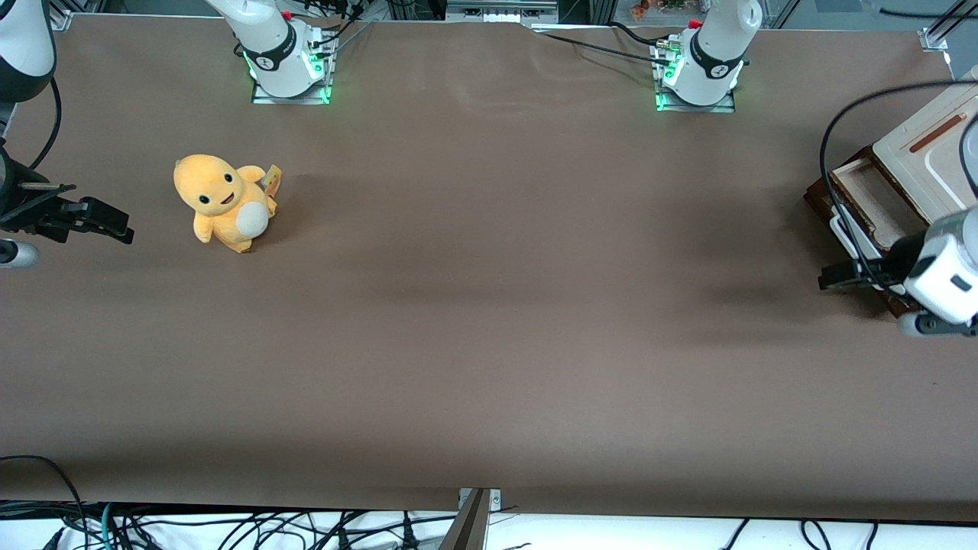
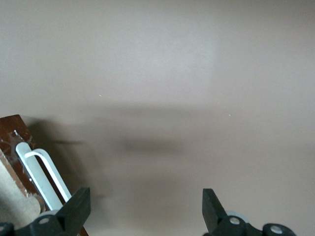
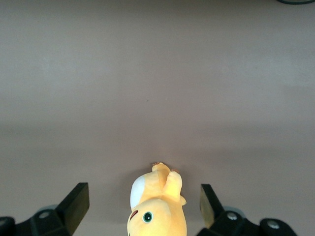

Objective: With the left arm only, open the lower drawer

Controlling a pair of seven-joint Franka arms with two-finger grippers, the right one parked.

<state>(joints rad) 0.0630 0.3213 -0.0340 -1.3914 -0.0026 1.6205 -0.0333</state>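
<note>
A long brown table [image 1: 489, 321] is filling the front view. At the working arm's end of it, a small cabinet [image 1: 928, 149] is sitting with a beige recessed top. Its lower drawer [image 1: 867, 200] is standing pulled out from the dark brown body, showing a pale beige inside. A white bar handle [image 1: 844, 235] is running across the drawer's front.

The left arm [image 1: 951, 271], white with a looping black cable, is reaching in at that end of the table. Its gripper [image 1: 833, 276] is hovering just in front of the drawer, close beside the handle and slightly nearer the front camera than the drawer's inside. In the wrist view the gripper [image 2: 146, 206] is standing wide open, its two black fingers [image 2: 78, 206] well apart with only bare table between them. It is gripping nothing. One finger is sitting just beside the handle [image 2: 42, 174], which is showing against the drawer's dark wood [image 2: 15, 135]; whether finger and handle are touching cannot be told.

Toward the parked arm's end of the table, a yellow plush toy [image 1: 225, 202] is lying down, well apart from the cabinet.
</note>
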